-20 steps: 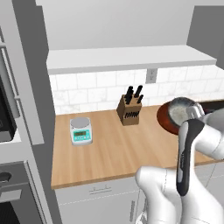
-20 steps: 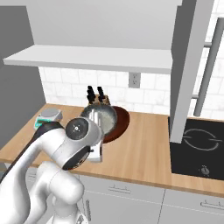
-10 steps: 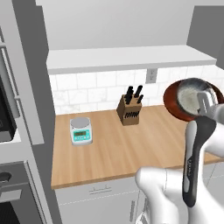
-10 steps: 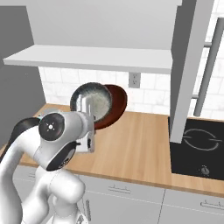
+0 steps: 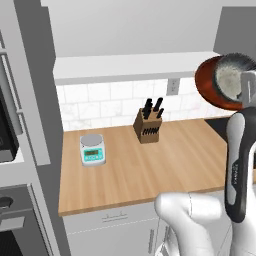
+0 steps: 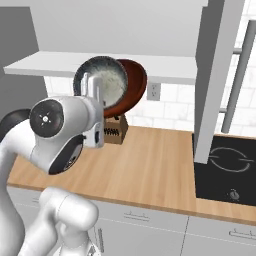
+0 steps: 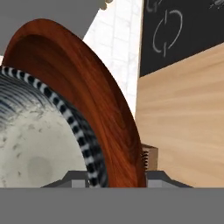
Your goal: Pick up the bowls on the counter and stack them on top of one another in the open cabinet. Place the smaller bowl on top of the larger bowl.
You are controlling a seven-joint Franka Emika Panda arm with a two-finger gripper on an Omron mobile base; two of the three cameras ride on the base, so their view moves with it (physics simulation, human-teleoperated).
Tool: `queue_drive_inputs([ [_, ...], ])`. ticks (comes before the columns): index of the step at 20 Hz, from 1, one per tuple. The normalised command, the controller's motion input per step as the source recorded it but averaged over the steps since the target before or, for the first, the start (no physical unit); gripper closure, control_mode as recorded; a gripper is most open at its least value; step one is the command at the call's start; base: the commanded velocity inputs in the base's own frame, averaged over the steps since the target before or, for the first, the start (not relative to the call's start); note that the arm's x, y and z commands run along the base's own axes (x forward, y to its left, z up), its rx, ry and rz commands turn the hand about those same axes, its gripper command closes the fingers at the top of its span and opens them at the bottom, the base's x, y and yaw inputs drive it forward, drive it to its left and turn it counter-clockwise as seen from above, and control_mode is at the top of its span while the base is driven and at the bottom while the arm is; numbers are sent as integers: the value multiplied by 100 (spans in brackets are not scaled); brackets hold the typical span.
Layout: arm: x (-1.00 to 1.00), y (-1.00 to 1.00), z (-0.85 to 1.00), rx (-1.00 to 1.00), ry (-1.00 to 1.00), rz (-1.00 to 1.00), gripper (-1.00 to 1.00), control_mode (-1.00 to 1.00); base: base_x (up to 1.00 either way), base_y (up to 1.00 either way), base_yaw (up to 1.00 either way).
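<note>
The smaller bowl (image 6: 106,80), dark grey with a pale speckled inside, sits nested in the larger bowl (image 6: 134,86), which is reddish-brown and glossy. Both are tipped up on edge in the air, level with the white ledge of the open cabinet (image 6: 165,67). My gripper (image 6: 95,94) is shut on their rims from below. In the left base view the larger bowl (image 5: 206,84) and smaller bowl (image 5: 229,76) hang at the far right above my gripper (image 5: 247,89). In the hand view, the larger bowl's wall (image 7: 83,87) and the smaller bowl (image 7: 35,140) stand between my gripper (image 7: 114,177) tips. The counter (image 5: 165,160) lies below.
A white kitchen scale (image 5: 92,149) and a knife block (image 5: 149,125) stand on the counter near the tiled wall. A black cooktop (image 6: 227,162) lies at the right, beside a grey upright panel (image 6: 212,80). A tall grey unit with an oven (image 5: 20,150) borders the left.
My gripper has risen from just above the counter to ledge height with both nested bowls in it, and the bowls have tipped further onto their edge.
</note>
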Motion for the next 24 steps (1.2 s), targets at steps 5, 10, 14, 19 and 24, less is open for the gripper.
queue_drive_inputs([
  [5, 26, 17, 68, 2, -1, 0, 100, -100, 0, 0, 0],
  [10, 53, 8, 21, 11, -14, 8, 100, -100, 0, 0, 0],
  [14, 75, 8, 13, 14, -11, 12, 100, -100, 0, 0, 0],
  [19, 79, 18, 8, 2, -2, 3, 100, -100, 0, 0, 0],
  [24, 67, 8, 0, 0, 0, 0, 100, -100, 0, 0, 0],
])
